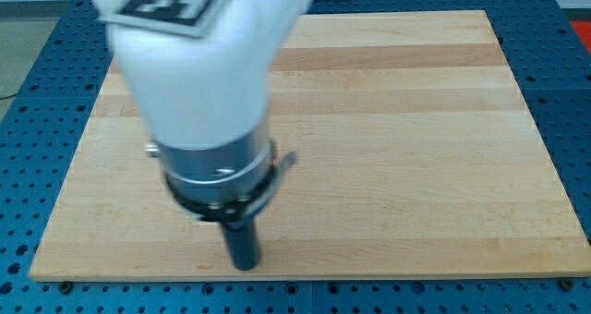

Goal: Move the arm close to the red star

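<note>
A blue perforated base [37, 65] fills the edges of the camera view, dotted with regular holes. On it lies the table [397, 138], a pale wooden board with lengthwise grain that takes up most of the frame. The white arm [199, 65] comes down from the view's top left, blurred, with a black-and-white marker [171, 0] on its upper face. Below the white housing sits a dark metal collar [220, 180] with a small clamp lever on its right side. From the collar the dark rod runs down to the tip [245, 264], near the board's bottom edge, left of centre. The arm carries no pincer, so there is no opening or closing to report. No red star or any other block shows; whether one lies hidden behind the arm cannot be told.
</note>
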Motion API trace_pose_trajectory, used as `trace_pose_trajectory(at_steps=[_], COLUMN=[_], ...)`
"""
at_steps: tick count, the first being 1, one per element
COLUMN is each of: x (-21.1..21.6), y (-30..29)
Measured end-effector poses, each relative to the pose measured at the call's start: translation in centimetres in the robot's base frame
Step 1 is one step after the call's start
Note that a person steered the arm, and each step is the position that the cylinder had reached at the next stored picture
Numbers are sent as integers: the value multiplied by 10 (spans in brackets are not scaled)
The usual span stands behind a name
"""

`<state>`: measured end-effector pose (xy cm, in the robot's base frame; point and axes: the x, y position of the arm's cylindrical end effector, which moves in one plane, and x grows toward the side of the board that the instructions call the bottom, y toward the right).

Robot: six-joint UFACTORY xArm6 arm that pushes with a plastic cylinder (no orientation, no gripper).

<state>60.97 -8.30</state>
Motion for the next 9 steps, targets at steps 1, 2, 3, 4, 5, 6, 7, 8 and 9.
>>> trace_pose_trajectory(at_steps=[1,2,3,4,5,6,7,8,9], x=[0,0,0,0,0,0,0,0,0], y=[-6,-6,-16,-38,-41,-49,-81,-87,-88])
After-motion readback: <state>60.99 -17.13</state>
